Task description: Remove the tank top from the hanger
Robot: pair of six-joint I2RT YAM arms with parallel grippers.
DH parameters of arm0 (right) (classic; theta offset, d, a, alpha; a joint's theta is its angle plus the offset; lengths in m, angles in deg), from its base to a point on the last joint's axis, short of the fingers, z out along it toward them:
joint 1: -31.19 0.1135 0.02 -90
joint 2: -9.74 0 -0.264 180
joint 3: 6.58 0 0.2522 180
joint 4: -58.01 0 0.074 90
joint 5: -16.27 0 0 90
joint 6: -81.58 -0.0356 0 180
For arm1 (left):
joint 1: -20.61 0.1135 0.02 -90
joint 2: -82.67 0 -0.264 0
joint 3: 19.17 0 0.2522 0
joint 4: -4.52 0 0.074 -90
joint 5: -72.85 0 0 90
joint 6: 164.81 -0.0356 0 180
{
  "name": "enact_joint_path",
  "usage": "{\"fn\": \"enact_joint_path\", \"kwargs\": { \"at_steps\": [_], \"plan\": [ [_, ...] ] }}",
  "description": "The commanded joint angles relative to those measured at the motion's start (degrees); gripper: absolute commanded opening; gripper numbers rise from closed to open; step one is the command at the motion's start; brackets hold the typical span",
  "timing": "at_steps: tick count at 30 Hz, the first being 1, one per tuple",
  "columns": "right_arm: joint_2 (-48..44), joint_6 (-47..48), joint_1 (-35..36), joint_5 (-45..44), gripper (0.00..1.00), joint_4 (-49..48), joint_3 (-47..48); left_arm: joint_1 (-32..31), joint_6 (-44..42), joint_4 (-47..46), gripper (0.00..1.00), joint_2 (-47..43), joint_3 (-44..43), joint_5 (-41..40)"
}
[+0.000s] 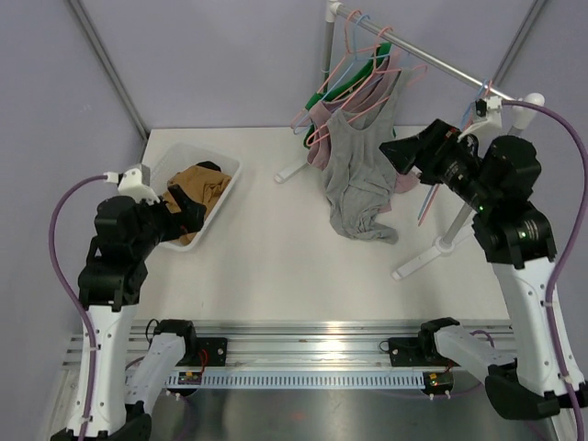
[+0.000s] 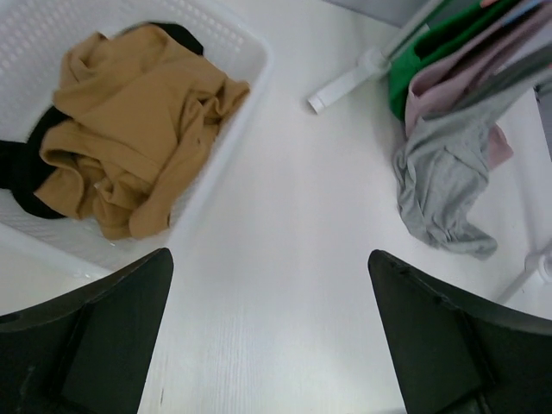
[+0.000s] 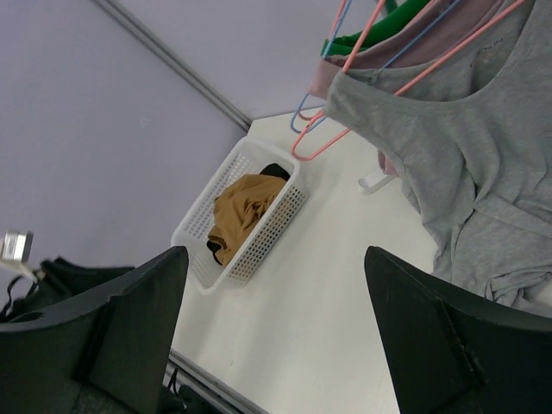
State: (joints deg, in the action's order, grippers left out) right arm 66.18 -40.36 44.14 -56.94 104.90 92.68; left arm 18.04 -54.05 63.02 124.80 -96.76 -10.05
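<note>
Tank top (image 1: 358, 170) hung on hanger (image 3: 388, 102), hem draped on counter (image 1: 276, 248); open counter seen betw. it & basket (image 1: 207, 152). L fingers (image 2: 95, 345), R fingers (image 3: 112, 328) spread apart, empty.

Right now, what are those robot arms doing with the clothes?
The grey tank top hangs on its pink hanger, hem bunched on the table. The right hand is open beside it, gripping nothing. The left hand is open over the white basket holding brown clothes.
</note>
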Motion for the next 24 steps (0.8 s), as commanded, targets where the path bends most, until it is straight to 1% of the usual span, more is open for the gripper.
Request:
{"fn": "enact_joint_path", "kwargs": {
  "at_steps": [1, 2, 5, 6, 8, 9, 10, 11, 12, 13, 15, 18, 20, 24],
  "plan": [
    [4.7, -3.4, 0.0, -4.9, 0.88, -4.6, 4.1, -0.2, -1.8, -6.1, 0.99, -4.3, 7.2, 7.9],
    [5.9, -3.5, -0.1, -5.3, 0.83, -4.8, 5.0, -0.2, -2.0, -6.5, 0.99, -6.7, 8.5, 8.6],
    [10.6, -4.4, 0.9, -8.3, 0.78, -5.4, 7.5, -0.2, -2.3, -8.0, 0.99, -9.2, 12.8, 9.3],
    [13.2, -4.2, 2.0, -12.2, 0.78, -4.9, 8.5, -0.2, -2.3, -8.3, 0.99, -9.7, 13.6, 9.2],
    [16.0, -1.4, 7.1, -18.3, 0.78, -3.8, 12.1, -0.2, -2.6, -8.3, 0.99, -10.1, 15.0, 7.7],
    [18.9, -0.5, 8.7, -23.7, 0.78, -3.2, 13.5, -0.2, -2.6, -8.1, 0.99, -10.1, 14.9, 7.2],
    [20.4, 0.7, 11.2, -25.6, 0.78, -3.0, 15.7, -0.2, -2.6, -7.7, 0.99, -10.1, 14.8, 7.1],
    [21.8, 1.1, 12.1, -27.2, 0.78, -2.9, 16.8, -0.2, -2.6, -7.8, 0.99, -10.2, 14.8, 7.2],
    [24.6, 1.4, 12.8, -31.1, 0.78, -2.3, 17.9, -0.2, -2.6, -8.0, 0.99, -10.3, 15.1, 7.3],
    [25.9, 2.2, 14.2, -33.0, 0.78, -2.1, 18.9, -0.2, -2.2, -8.1, 0.99, -10.4, 15.3, 7.2],
    [29.8, 3.9, 14.8, -37.4, 0.78, -2.2, 21.7, -0.2, -1.8, -8.3, 0.99, -10.6, 16.0, 7.0],
    [36.4, 5.7, 15.7, -43.0, 0.79, 1.1, 28.9, -0.2, -1.7, -8.2, 0.99, -10.6, 16.1, 7.0],
    [39.9, 6.4, 15.9, -45.2, 0.79, 1.4, 32.9, -0.2, -1.8, -8.2, 0.99, -10.8, 16.2, 7.4],
    [45.4, 7.3, 15.9, -46.3, 0.78, 2.1, 38.5, -0.2, -1.7, -8.4, 0.99, -11.4, 16.4, 8.3]
  ]
}}
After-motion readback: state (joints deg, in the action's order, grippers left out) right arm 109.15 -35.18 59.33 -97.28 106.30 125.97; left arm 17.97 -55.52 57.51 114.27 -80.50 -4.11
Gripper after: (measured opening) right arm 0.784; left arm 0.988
